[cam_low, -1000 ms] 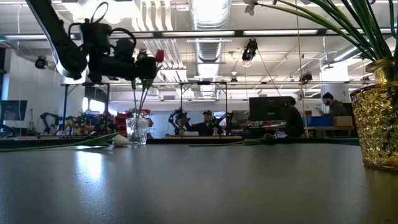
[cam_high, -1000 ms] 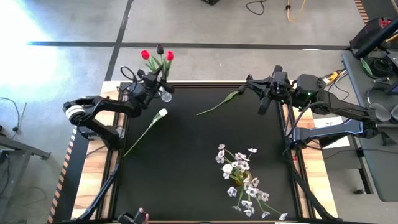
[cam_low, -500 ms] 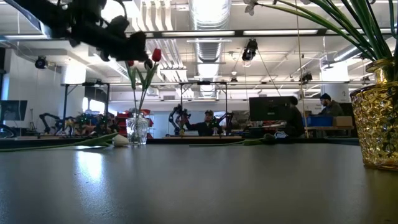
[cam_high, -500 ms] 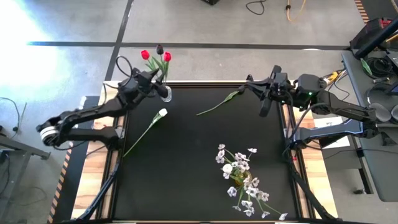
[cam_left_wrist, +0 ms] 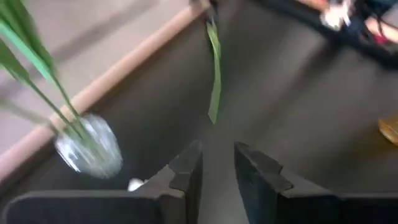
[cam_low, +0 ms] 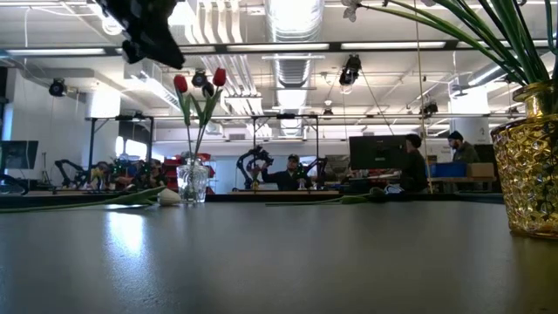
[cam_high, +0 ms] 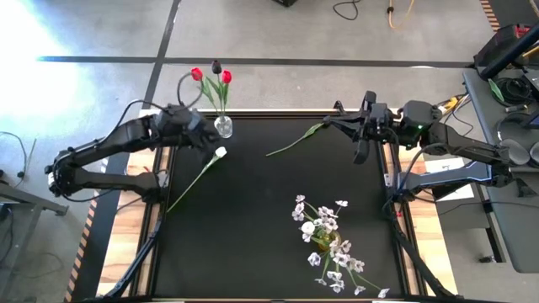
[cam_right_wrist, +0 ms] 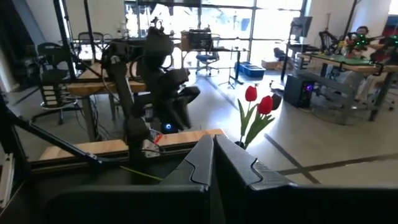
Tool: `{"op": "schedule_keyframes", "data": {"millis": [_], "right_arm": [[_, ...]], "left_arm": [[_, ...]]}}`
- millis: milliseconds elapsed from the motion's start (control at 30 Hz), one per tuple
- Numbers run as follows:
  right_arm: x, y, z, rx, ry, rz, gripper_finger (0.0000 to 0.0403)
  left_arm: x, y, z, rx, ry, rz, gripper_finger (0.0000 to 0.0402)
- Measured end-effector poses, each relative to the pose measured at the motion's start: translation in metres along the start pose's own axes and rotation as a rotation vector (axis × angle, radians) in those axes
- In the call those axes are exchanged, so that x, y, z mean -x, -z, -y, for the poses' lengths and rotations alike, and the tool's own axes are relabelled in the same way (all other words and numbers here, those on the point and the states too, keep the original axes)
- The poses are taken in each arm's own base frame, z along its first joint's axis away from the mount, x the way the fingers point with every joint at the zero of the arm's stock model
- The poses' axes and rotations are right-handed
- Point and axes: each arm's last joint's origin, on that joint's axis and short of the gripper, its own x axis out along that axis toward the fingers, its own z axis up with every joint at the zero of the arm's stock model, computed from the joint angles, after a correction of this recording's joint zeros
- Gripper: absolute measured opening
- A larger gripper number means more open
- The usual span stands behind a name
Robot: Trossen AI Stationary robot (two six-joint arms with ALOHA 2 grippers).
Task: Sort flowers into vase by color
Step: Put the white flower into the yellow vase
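A clear glass vase (cam_high: 223, 127) (cam_low: 193, 181) (cam_left_wrist: 90, 149) stands at the table's far left edge and holds two red tulips and a dark tulip (cam_high: 215, 76) (cam_low: 199, 83) by their stems. My left gripper (cam_high: 206, 139) (cam_left_wrist: 217, 165) hovers open just left of and nearer than the vase, raised above the table (cam_low: 157, 44). A white tulip (cam_high: 220, 152) (cam_low: 167, 197) lies flat below it, stem running toward the near left. Another green-stemmed flower (cam_high: 295, 140) (cam_left_wrist: 214, 68) lies near the far edge. My right gripper (cam_high: 337, 122) (cam_right_wrist: 212, 155) waits shut at the far right.
A gold vase (cam_high: 322, 242) (cam_low: 527, 174) with white blossom sprays stands near the table's near right, its stems arching overhead in the low view. The dark tabletop (cam_high: 253, 219) between the vases holds the two loose flowers. People sit at desks in the room behind.
My left gripper has drawn back from the tulips in the glass vase, rising and moving toward the table's left and near side. The three tulips stay upright in the vase.
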Motion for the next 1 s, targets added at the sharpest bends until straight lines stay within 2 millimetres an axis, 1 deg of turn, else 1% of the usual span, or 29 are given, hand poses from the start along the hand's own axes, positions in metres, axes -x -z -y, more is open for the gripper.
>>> {"op": "schedule_keyframes", "data": {"millis": [67,167,300,400,500,667,733,833,1000], "right_arm": [[0.000,0.000,0.000,0.001,-0.001,-0.003,0.0009],[0.000,0.000,0.000,0.010,-0.014,-0.002,0.0009],[0.000,0.000,-0.001,0.015,-0.026,-0.002,0.0009],[0.000,0.000,-0.001,0.018,-0.025,-0.003,0.0009],[0.000,0.000,-0.001,0.022,-0.026,-0.003,0.0009],[0.000,0.000,-0.001,0.024,-0.032,-0.003,0.0009],[0.000,0.000,-0.001,0.024,-0.043,-0.002,0.0009],[0.000,0.000,-0.001,0.021,-0.046,-0.002,0.0009],[0.000,0.000,-0.001,0.017,-0.046,-0.003,0.0009]], "left_arm": [[0.001,0.009,0.004,0.043,0.034,-0.087,0.0065],[-0.004,0.027,0.004,0.086,0.027,-0.221,0.0045],[-0.022,0.047,0.000,0.138,-0.027,-0.357,0.0039],[-0.041,0.060,-0.004,0.165,-0.053,-0.452,0.0055],[-0.063,0.071,-0.010,0.182,-0.101,-0.542,0.0085],[-0.094,0.085,-0.025,0.207,-0.188,-0.678,0.0141],[-0.105,0.087,-0.031,0.215,-0.203,-0.699,0.0156],[-0.119,0.093,-0.040,0.231,-0.228,-0.743,0.0165],[-0.135,0.104,-0.047,0.219,-0.238,-0.831,0.0159]]}}
